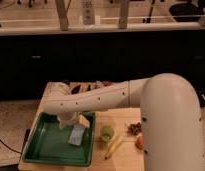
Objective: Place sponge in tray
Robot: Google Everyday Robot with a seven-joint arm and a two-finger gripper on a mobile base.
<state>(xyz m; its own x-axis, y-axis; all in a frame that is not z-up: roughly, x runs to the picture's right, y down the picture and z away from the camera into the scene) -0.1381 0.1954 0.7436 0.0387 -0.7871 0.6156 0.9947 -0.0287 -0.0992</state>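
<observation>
One sponge (pixel 76 135) lies flat inside the one green tray (pixel 43 148) at the lower left of the frame, near the tray's right rim, and much of the tray floor to its left is bare. The gripper (pixel 71 120) hangs just above the sponge; I cannot tell how it stands. One green cup (pixel 107 133) sits right of the tray.

Office break-room or cafeteria-style area, set up as robot test space. Evidence: long dark counter front (pixel 121 60) behind with pale countertop, metal chair or stool legs (pixel 62 14) above; speckled hard floor (pixel 11 125); small light wooden table (pixel 123 150) holding large shallow dark green plastic tray (pixel 43 150), small green cup (pixel 107 133), snack items. Gripper (pixel 70 121) of white robot arm hangs over tray.
</observation>
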